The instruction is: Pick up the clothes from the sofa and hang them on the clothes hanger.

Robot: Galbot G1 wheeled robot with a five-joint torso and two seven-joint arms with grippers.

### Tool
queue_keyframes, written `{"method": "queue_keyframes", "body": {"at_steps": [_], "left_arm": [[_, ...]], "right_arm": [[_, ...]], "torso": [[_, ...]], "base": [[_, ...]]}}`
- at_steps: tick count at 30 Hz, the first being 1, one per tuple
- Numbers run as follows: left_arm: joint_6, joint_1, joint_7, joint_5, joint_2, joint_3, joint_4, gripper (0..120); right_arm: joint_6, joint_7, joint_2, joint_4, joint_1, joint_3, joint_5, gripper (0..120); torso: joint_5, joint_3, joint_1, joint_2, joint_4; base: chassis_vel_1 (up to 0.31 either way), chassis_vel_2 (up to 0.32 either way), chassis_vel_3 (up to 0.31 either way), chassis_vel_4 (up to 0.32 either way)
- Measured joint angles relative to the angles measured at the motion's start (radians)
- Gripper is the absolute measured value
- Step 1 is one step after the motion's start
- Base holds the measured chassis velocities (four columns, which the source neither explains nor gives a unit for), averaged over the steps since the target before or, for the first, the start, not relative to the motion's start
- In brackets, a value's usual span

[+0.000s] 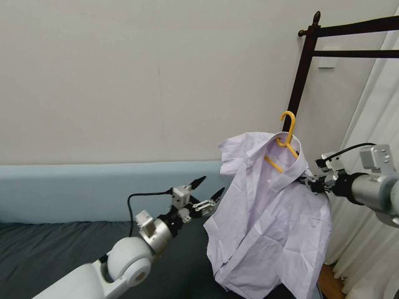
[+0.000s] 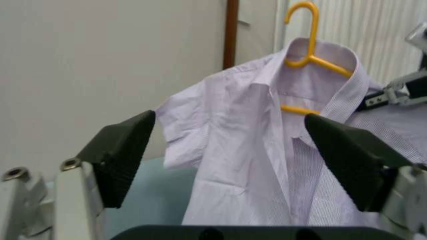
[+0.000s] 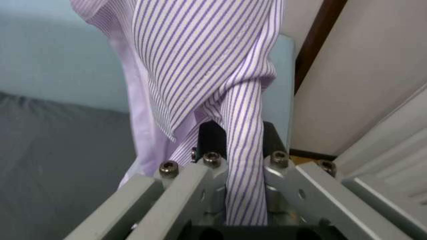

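Shirt (image 1: 268, 218): pale lilac, striped, draped on a yellow hanger (image 1: 291, 131), held in the air by the sofa's (image 1: 75, 190) right end.
Hanger hook: free, near the dark rack's (image 1: 303, 68) post, below its top bar.
Right gripper (image 1: 310, 184): 2 fingers clamped on a fold of shirt cloth.
Left gripper (image 1: 211, 185): 2 fingers spread apart, just beside the shirt's opposite edge, holding nothing.

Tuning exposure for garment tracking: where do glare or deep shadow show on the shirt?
Head view: shirt evenly lit, no glare, only soft shading in folds. Left wrist view: bright curtain behind the yellow hanger. Right wrist view: dark pocket behind the fabric where the right gripper pinches it.
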Motion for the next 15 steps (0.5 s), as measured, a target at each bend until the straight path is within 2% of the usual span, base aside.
{"method": "queue_keyframes", "body": {"at_steps": [1,4,7,8,9,12,13,14,15], "left_arm": [[0.003,0.062,-0.023,-0.001,0.009,-0.042,-0.034,98],[0.013,0.196,-0.068,0.015,0.011,-0.132,-0.088,100],[0.015,0.263,-0.080,0.031,-0.003,-0.175,-0.103,100],[0.015,0.325,-0.084,0.054,-0.022,-0.208,-0.111,100],[0.015,0.325,-0.084,0.054,-0.022,-0.208,-0.111,100],[0.007,0.401,-0.088,0.101,-0.063,-0.238,-0.109,100],[0.007,0.401,-0.088,0.101,-0.063,-0.238,-0.109,100],[0.003,0.423,-0.089,0.115,-0.077,-0.242,-0.106,100],[0.001,0.432,-0.089,0.121,-0.083,-0.245,-0.105,100]], "right_arm": [[0.000,0.002,0.055,-0.042,0.014,-0.019,-0.048,1],[0.000,0.020,0.133,-0.114,0.058,-0.061,-0.100,1],[0.000,0.042,0.143,-0.141,0.109,-0.110,-0.099,1],[0.000,0.080,0.140,-0.168,0.201,-0.194,-0.074,1],[0.000,0.080,0.140,-0.168,0.201,-0.194,-0.074,1],[0.000,0.191,0.131,-0.237,0.435,-0.389,0.019,1],[0.000,0.191,0.131,-0.237,0.435,-0.389,0.019,1],[0.000,0.242,0.134,-0.273,0.548,-0.484,0.068,1],[0.000,0.261,0.137,-0.287,0.587,-0.513,0.085,1]], "torso": [[0.0002,0.000,0.000,0.000,-0.0001],[0.0004,0.000,0.000,0.000,-0.0003],[0.0003,0.000,0.000,0.000,-0.0002],[0.0002,0.000,0.000,0.000,-0.0002],[0.0002,0.000,0.000,0.000,-0.0002],[-0.0003,0.000,0.000,0.000,-0.0001],[-0.0003,0.000,0.000,0.000,-0.0001],[-0.0001,0.000,0.000,0.000,-0.0005],[0.0000,0.000,0.000,0.000,-0.0005]], "base": [[0.000,0.000,0.000,0.000],[0.000,0.000,0.000,0.000],[0.000,0.000,0.000,0.000],[0.000,0.000,0.000,0.000],[0.000,0.000,0.000,0.000],[0.000,0.000,0.000,0.000],[0.000,0.000,0.000,0.000],[0.000,0.000,0.000,0.000],[0.000,0.000,0.000,0.000]]}}
